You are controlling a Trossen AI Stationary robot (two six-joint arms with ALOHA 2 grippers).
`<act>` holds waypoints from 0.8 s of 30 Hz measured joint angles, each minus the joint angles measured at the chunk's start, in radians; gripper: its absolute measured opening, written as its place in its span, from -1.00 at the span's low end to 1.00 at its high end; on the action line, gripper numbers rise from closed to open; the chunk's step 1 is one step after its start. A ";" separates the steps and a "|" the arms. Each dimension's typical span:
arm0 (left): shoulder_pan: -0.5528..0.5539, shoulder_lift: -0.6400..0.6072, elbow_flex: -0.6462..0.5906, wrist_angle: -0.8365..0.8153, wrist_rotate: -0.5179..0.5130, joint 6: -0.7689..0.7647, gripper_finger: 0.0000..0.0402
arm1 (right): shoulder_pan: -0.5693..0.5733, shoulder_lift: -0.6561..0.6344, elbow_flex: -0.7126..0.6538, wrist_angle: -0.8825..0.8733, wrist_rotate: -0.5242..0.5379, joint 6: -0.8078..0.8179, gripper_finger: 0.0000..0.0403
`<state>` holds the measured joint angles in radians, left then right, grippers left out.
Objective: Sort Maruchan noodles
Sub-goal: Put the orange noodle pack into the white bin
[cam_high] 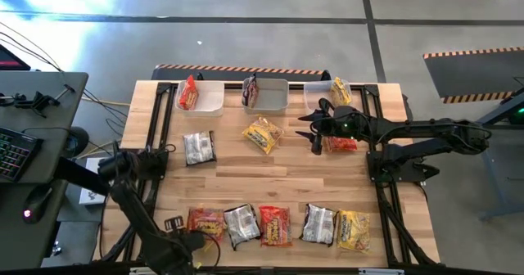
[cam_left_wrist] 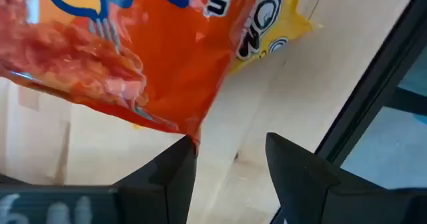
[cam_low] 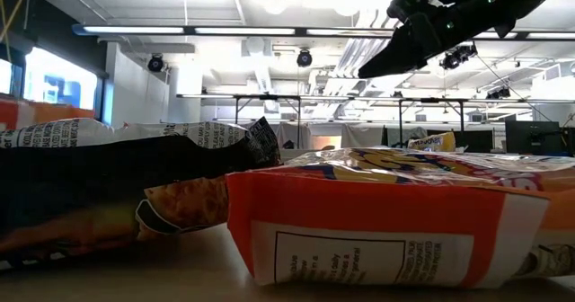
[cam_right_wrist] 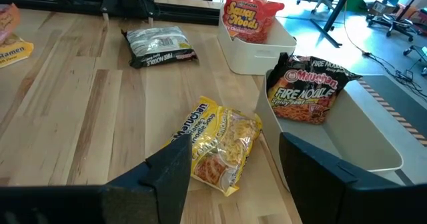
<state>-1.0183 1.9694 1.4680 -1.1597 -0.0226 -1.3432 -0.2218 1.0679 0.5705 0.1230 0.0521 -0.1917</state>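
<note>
right gripper faces the loose yellow packet

high view: the right gripper point(cam_high: 312, 130) hovers mid-table, the yellow packet point(cam_high: 262, 134) just beyond its tips and nearer it than the left gripper point(cam_high: 196, 241).

right wrist view: fingers point(cam_right_wrist: 175, 172) spread, empty; the packet's long axis runs slantwise ahead.

left wrist view: parted, empty, by a red-orange packet point(cam_left_wrist: 120, 57).

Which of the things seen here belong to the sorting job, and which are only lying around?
Belong to the job:
- loose noodle packets on the table, e.g. yellow packet, silver packet, front row
- three pale bins, each holding one packet
- right pincer, open, beside the yellow packet
- left pincer, open, at a red-orange packet

Lying around:
- keyboard on the side desk
- cables
</note>
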 joint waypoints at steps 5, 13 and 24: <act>0.011 0.022 0.001 -0.078 0.000 -0.069 -0.15 | 0.000 0.000 0.000 0.000 0.000 0.001 0.05; 0.017 0.029 0.001 -0.116 -0.070 -0.129 -0.18 | 0.000 0.000 0.000 -0.008 0.000 0.009 0.05; 0.017 0.029 0.001 -0.159 -0.129 0.066 -0.95 | 0.000 0.001 0.000 -0.010 -0.002 0.009 0.05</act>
<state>-1.0011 1.9984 1.4685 -1.3182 -0.1521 -1.2768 -0.2218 1.0687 0.5705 0.1135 0.0505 -0.1825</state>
